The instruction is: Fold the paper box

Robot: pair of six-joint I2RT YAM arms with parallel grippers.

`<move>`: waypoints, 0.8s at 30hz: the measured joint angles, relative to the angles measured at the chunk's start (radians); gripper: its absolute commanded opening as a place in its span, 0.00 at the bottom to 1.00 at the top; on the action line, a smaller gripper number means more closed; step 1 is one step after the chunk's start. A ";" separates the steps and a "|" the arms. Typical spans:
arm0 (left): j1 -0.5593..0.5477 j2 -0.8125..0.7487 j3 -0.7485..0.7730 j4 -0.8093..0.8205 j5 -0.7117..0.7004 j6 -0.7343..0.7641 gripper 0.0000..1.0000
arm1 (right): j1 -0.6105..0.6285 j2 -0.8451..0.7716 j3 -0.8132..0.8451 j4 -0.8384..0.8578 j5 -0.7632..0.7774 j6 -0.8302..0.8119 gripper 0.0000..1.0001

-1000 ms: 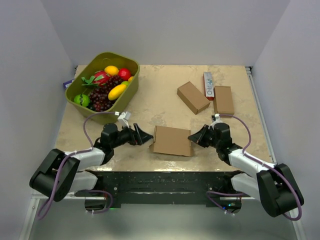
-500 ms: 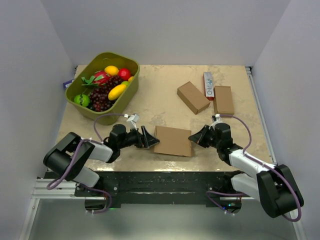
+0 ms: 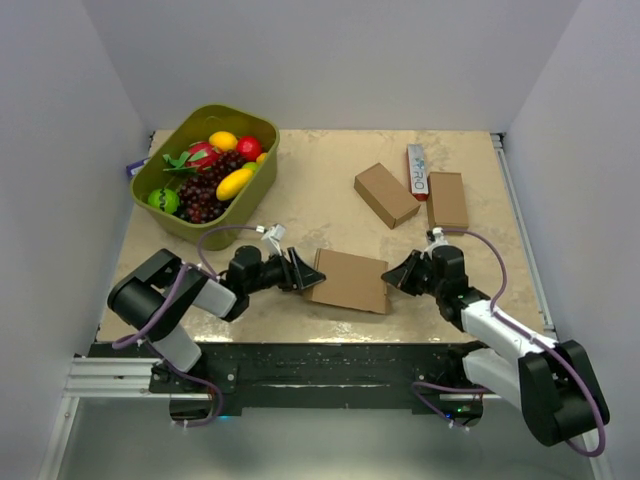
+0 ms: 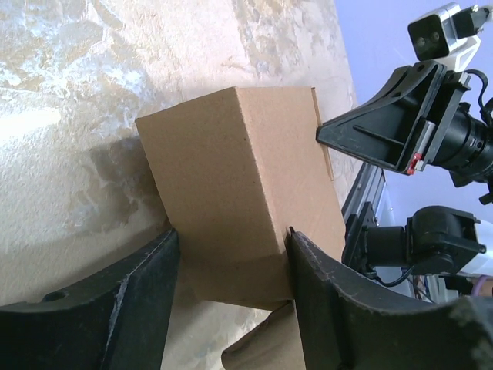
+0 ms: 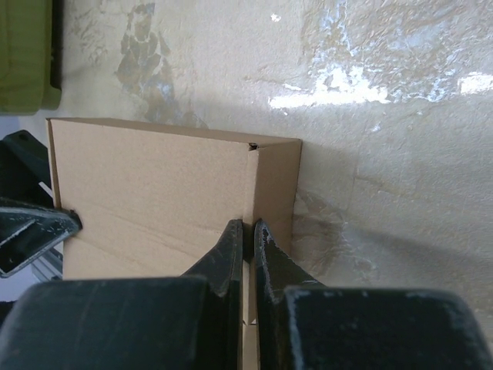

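The paper box (image 3: 348, 280) is a flat brown cardboard box lying near the table's front, between both grippers. My left gripper (image 3: 303, 272) straddles its left end. In the left wrist view the two fingers of the left gripper (image 4: 231, 235) press on opposite sides of the paper box (image 4: 231, 154), and a loose flap hangs below. My right gripper (image 3: 395, 272) sits at the box's right end. The right wrist view shows the right gripper (image 5: 249, 225) shut, its tips resting on the crease between the top and side wall of the paper box (image 5: 154, 185).
A green basket (image 3: 200, 232) of fruit stands at the back left. Two plain brown boxes (image 3: 386, 194) (image 3: 447, 199) and a white-and-red carton (image 3: 417, 170) lie at the back right. Bare marbled tabletop lies between them and the grippers.
My left arm has reached right to the box's left end, and its jaws have narrowed onto it. The box has shifted slightly right. The right gripper has stayed shut at the right end.
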 measured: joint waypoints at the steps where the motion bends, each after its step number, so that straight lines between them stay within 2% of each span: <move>1: -0.002 0.000 0.002 0.000 -0.004 -0.003 0.49 | 0.000 -0.002 0.005 -0.010 0.005 -0.007 0.00; 2: -0.004 0.000 0.002 0.000 -0.007 -0.005 0.48 | 0.000 -0.004 0.009 -0.019 0.007 -0.016 0.00; 4: -0.007 0.000 0.002 0.000 -0.009 -0.012 0.43 | 0.000 -0.010 0.022 -0.046 0.013 -0.037 0.09; 5: -0.009 0.000 0.003 0.002 -0.010 -0.018 0.42 | 0.000 -0.015 0.027 -0.061 0.018 -0.048 0.16; 6: -0.010 0.000 0.003 0.004 -0.010 -0.025 0.41 | 0.001 -0.019 0.031 -0.072 0.022 -0.057 0.34; 8: -0.011 0.000 0.004 0.008 -0.010 -0.039 0.39 | 0.005 -0.040 0.046 -0.109 0.038 -0.092 0.48; 9: -0.011 0.000 0.006 0.012 -0.009 -0.047 0.38 | 0.005 -0.047 0.049 -0.119 0.045 -0.101 0.61; 12: -0.012 0.000 0.018 0.016 0.007 -0.065 0.35 | 0.005 -0.056 0.097 -0.203 0.072 -0.156 0.75; 18: 0.000 0.000 0.034 0.011 0.060 -0.087 0.29 | 0.069 -0.079 0.253 -0.310 0.144 -0.258 0.81; 20: 0.013 0.000 0.034 -0.002 0.076 -0.090 0.28 | 0.160 -0.097 0.305 -0.331 0.209 -0.289 0.82; 24: 0.041 -0.017 0.037 -0.077 0.105 -0.082 0.28 | 0.418 -0.084 0.404 -0.357 0.359 -0.341 0.83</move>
